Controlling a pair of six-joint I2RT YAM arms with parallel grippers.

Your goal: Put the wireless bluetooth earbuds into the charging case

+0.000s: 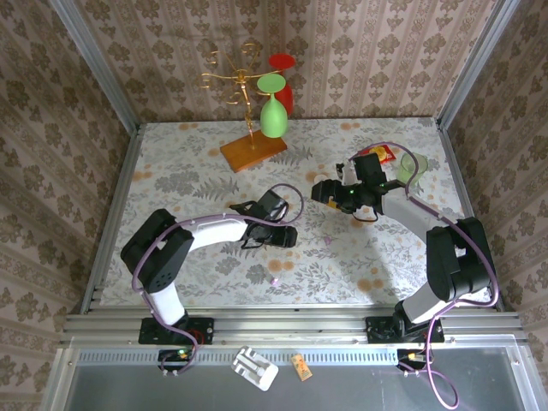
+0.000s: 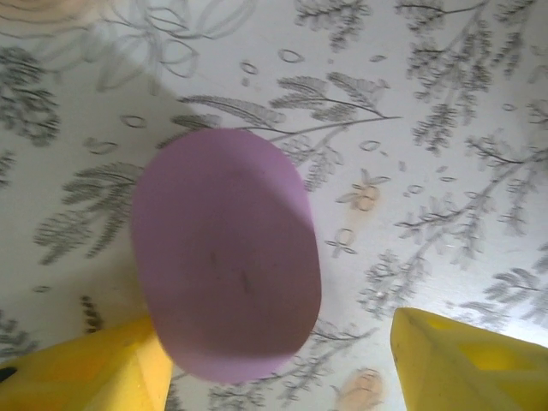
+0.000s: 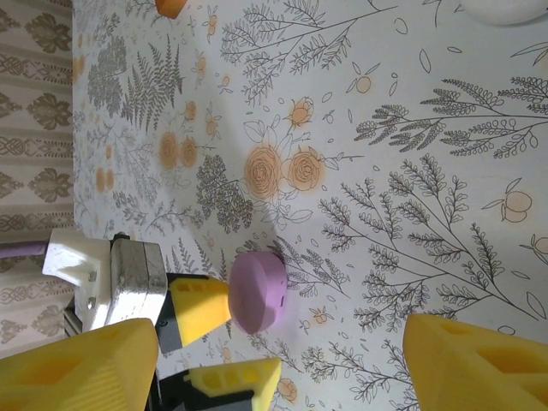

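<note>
Top view: the left gripper (image 1: 287, 236) is low over the flowered table (image 1: 188, 163). The right gripper (image 1: 318, 190) is at its 1 o'clock, and a tiny lilac earbud (image 1: 276, 280) at its 6 o'clock.

Left wrist: the charging case (image 2: 227, 257) sits against the 8 o'clock finger (image 2: 86, 372), clear of the other. The jaws are apart, gripping nothing.

Right wrist: the right gripper's fingers (image 3: 479, 360) stand wide with nothing between them. The charging case is at 6 o'clock.
</note>
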